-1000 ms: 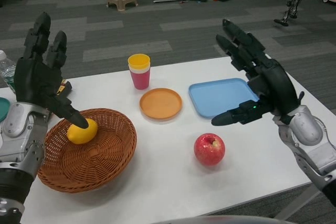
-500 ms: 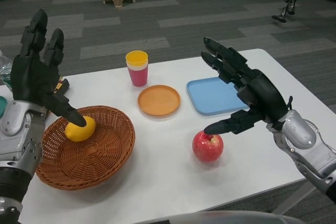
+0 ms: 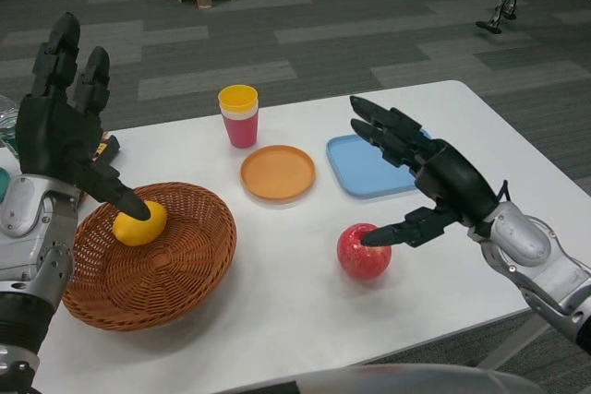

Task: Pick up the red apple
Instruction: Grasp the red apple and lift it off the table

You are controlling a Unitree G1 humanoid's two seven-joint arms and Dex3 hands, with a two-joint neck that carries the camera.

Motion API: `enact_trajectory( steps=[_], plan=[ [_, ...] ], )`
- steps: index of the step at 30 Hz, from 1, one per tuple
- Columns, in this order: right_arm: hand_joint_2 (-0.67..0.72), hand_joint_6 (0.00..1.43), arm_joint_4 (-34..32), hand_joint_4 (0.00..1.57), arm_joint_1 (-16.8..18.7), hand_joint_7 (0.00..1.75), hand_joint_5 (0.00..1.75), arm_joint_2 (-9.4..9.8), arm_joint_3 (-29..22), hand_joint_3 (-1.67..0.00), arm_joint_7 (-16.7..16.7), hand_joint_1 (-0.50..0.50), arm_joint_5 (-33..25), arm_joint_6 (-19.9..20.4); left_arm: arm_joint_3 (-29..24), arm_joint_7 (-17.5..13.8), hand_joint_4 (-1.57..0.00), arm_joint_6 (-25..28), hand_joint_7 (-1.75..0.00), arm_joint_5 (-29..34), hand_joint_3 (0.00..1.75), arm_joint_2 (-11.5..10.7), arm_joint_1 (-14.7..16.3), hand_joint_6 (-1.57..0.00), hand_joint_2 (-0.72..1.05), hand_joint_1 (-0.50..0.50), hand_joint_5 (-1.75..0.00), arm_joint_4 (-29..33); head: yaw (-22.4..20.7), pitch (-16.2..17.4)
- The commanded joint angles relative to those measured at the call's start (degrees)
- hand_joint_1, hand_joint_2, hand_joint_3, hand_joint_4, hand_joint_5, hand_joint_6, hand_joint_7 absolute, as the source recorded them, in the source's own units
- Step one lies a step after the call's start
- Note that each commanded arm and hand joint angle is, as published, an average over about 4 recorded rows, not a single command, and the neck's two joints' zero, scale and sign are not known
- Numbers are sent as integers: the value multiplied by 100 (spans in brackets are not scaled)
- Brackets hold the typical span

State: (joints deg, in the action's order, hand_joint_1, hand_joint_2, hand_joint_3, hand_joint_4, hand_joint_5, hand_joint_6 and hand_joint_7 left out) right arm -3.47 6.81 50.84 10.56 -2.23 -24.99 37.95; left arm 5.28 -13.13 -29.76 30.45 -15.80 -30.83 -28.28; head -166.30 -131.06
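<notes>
Closing in from the right, my right hand [image 3: 434, 182] now sits lower and nearer the red apple [image 3: 364, 251] than a second ago; its thumb tip reaches the apple's upper right side, though I cannot tell if it truly touches. The other fingers are spread and stretched out above and behind the apple, holding nothing. The apple stands on the white table [image 3: 277, 311], in front of the blue tray [image 3: 365, 168] and to the right of the wicker basket [image 3: 152, 256]; it has not moved, only the view has dipped a little.

My left hand [image 3: 60, 140] stays raised over the basket's left rim as before, fingers apart and pointing up, the thumb angled down toward the lemon [image 3: 140, 223] lying in the basket. Behind and to the left of the apple lies the orange plate [image 3: 277, 173], and behind that a stack of cups [image 3: 240, 115], yellow on top, pink below. Nothing lies between my right hand and the apple.
</notes>
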Motion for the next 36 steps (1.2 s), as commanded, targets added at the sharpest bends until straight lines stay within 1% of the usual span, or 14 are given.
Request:
enact_trajectory(
  steps=[1, 4, 6, 11, 15, 22, 26, 28, 30, 32, 34, 36],
  plan=[
    [-41, 0, 189, 0, 40, 7, 0, 84, 77, -32, -49, -50, -32, -37, 16, -14, 0, 1, -14, 40, 4, -29, -46, 0, -55, -50, 0, -11, 6, 12],
    [-41, 0, 295, 0, 40, 3, 0, 84, 123, -32, -102, -50, -32, -42, 16, -14, 0, -1, -14, 40, 9, -29, -46, 0, -55, -50, 0, -11, 17, 7],
    [-41, 0, 341, 0, 40, 2, 0, 84, 172, -32, -117, -50, -32, -42, 19, -14, 0, 1, -14, 40, 7, -29, -46, 0, -55, -50, 0, -11, 19, 5],
    [-41, 0, 422, 0, 38, 3, 0, 86, 286, -32, -122, -50, -32, -42, 36, -14, 0, 3, -14, 40, 4, -29, -46, 0, -55, -50, 0, -11, 30, 25],
    [-35, 0, 446, 0, 33, 2, 0, 93, 334, -32, -144, -50, -32, -42, 45, -14, 0, 1, -14, 46, 9, -29, -46, 0, -55, -50, 0, -11, 40, 41],
    [-35, 0, 497, 0, 42, 0, 0, 93, 416, -32, -183, -50, -30, -42, 58, -6, 0, -1, -14, 49, 9, -29, -37, 0, -55, -50, 0, -9, 45, 76],
    [-35, 0, 532, 0, 49, 0, 0, 93, 442, -24, -227, -50, -21, -42, 60, -6, 0, -1, -14, 49, 9, -29, -26, 0, -55, -50, 0, 5, 50, 96],
    [-29, 0, 556, 0, 46, 0, 0, 93, 475, -20, -234, -50, -17, -42, 60, -6, 0, -1, -14, 49, 4, -29, -19, 0, -55, -50, 0, 7, 52, 98],
    [-16, 0, 591, 0, 35, 0, 0, 93, 517, -8, -234, -50, -15, -40, 60, -6, 0, 3, -14, 51, 4, -29, -10, 0, -55, -50, 0, 9, 52, 98],
    [11, 0, 631, 0, 13, 0, 0, 77, 552, 0, -234, -46, -15, -35, 60, -6, 0, 6, -14, 55, 9, -29, -2, 0, -55, -50, 0, 13, 52, 98],
    [34, 0, 670, 0, -9, 0, 0, 29, 565, 0, -234, -42, -12, -33, 60, -6, 0, 3, -14, 57, 7, -29, 9, 0, -55, -50, 0, 16, 52, 98],
    [39, 0, 708, 0, -26, 0, 0, -24, 565, 0, -234, -42, -6, -31, 60, -6, 0, 1, -14, 57, 2, -29, 25, 0, -55, -50, 0, 16, 13, 129]
  ],
)
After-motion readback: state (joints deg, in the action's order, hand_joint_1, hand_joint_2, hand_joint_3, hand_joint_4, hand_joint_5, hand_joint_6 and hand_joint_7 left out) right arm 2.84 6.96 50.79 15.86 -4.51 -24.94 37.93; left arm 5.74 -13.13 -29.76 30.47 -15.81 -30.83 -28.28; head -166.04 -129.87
